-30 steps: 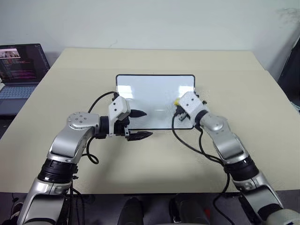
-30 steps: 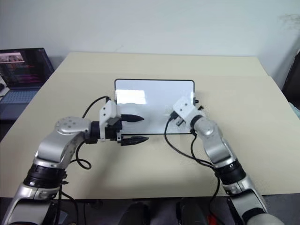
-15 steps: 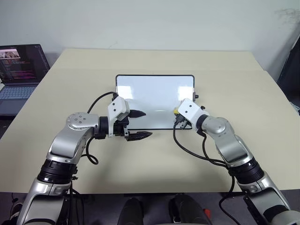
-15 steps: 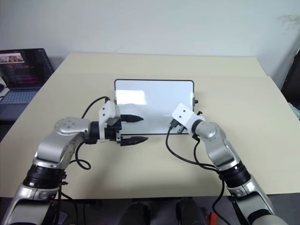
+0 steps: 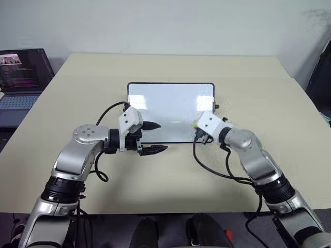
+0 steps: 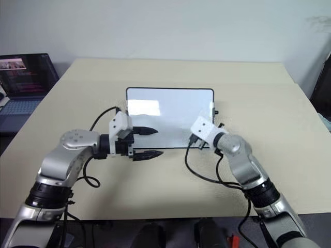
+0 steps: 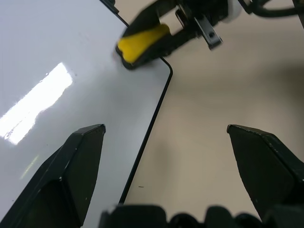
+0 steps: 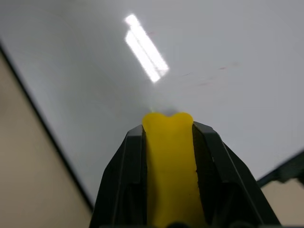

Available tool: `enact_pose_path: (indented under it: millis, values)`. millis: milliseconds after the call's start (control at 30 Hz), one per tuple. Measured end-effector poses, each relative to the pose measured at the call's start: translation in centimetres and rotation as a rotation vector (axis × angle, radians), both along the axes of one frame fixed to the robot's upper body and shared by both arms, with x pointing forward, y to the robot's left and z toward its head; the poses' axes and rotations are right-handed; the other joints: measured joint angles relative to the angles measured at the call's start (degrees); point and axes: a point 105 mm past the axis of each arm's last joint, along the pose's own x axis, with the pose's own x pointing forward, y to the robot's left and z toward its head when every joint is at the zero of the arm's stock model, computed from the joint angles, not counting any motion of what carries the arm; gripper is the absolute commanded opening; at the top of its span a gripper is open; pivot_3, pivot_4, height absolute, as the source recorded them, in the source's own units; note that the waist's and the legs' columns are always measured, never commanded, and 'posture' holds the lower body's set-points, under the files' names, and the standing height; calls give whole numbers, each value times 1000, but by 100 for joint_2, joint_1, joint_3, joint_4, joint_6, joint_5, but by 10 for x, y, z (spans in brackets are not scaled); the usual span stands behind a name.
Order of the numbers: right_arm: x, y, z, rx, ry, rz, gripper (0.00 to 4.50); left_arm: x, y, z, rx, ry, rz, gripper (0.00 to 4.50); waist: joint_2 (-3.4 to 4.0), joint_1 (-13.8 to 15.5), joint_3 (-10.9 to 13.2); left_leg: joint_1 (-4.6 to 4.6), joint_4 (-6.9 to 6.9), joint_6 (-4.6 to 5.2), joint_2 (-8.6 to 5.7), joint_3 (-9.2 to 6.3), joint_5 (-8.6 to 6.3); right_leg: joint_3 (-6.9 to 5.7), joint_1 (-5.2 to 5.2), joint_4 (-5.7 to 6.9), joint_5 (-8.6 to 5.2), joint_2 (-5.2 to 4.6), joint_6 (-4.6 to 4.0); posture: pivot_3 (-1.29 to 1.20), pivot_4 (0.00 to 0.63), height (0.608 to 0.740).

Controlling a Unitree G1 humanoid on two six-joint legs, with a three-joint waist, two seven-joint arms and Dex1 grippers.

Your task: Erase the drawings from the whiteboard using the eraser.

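- While the right claw (image 5: 197,125), clenched on the eraser (image 8: 168,156), has swept down to the whiteboard's (image 5: 170,101) 5 o'clock corner, only faint red traces (image 8: 209,78) remain.
- Left claw (image 5: 155,137) hangs released.

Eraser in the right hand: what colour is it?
Yellow; the eraser shows best in the right wrist view.

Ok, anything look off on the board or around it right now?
Nothing stands out. The whiteboard lies flat and square on the table, the eraser sits straight in the right gripper over the board's near right corner, and faint red streaks remain.
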Motion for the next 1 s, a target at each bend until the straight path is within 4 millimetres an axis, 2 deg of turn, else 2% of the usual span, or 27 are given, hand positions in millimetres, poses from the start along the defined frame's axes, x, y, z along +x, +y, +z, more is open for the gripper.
enact_pose_path:
  millis: [133, 200, 267, 367, 433, 567, 667, 800, 900, 1000]
  values:
    - [14, 1, 13, 14, -100, -50, 985, -1, 0, 0, 1, -1, -1, 4500, 0, -9, 0, 4, 4, 10, -1, 3, 8, 2, 3, 3, 7, 0, 3, 0, 150, 740]
    - [25, -7, 29, 21, -183, -107, 985, -1, 0, 0, 1, -3, -3, 4500, 1, -2, 1, 1, 3, 13, -2, 3, 12, 1, 2, 3, 9, 0, 4, 0, 150, 740]
    - [30, -13, 36, 30, -210, -137, 985, -1, 0, 0, 2, -1, -1, 4500, 1, 13, 1, -2, 0, 13, -2, 3, 12, 0, 1, -2, 9, 0, 4, 0, 150, 740]
    - [27, -14, 34, 24, -180, -116, 985, -2, 1, -2, 2, 5, 2, 4500, 1, 28, 0, -9, -1, 14, -1, 3, 11, 0, -1, -9, 8, 0, 3, 0, 150, 740]
    - [19, -12, 25, 14, -116, -70, 985, -2, 1, -2, 1, 4, 5, 4500, 0, 29, 0, -9, -2, 14, -1, 1, 11, 0, 0, -10, 8, 0, 3, 0, 150, 740]
    - [11, 5, 14, 44, -55, -5, 985, -1, 3, -1, -2, -1, 22, 4500, 1, -17, 1, -4, -3, 15, 1, 1, 11, 1, -1, -5, 8, 0, 3, 0, 150, 740]
    - [25, 18, 28, 87, -156, -32, 985, -2, 7, -4, 4, 8, 39, 4500, 5, -85, 4, -1, -3, 14, 2, 1, 11, 4, -3, 2, 9, 1, 3, 0, 150, 740]
    - [39, 16, 48, 107, -268, -78, 985, -5, 8, -5, 8, 12, 40, 4500, 5, -64, 5, -16, -5, 13, 1, 0, 11, -4, -7, -9, 9, 1, 3, 0, 150, 740]
    - [37, 16, 47, 99, -255, -58, 985, -4, 10, -4, -2, 14, 52, 4500, 5, -34, 4, -23, -5, 12, 0, -1, 9, -4, -8, -17, 12, -4, -4, 0, 150, 740]
    - [26, 13, 35, 53, -182, -11, 985, -4, 10, -3, -4, 10, 57, 4500, 4, 10, 4, -23, -6, 12, -1, -3, 7, -3, -8, -22, 12, -7, -3, 0, 150, 740]
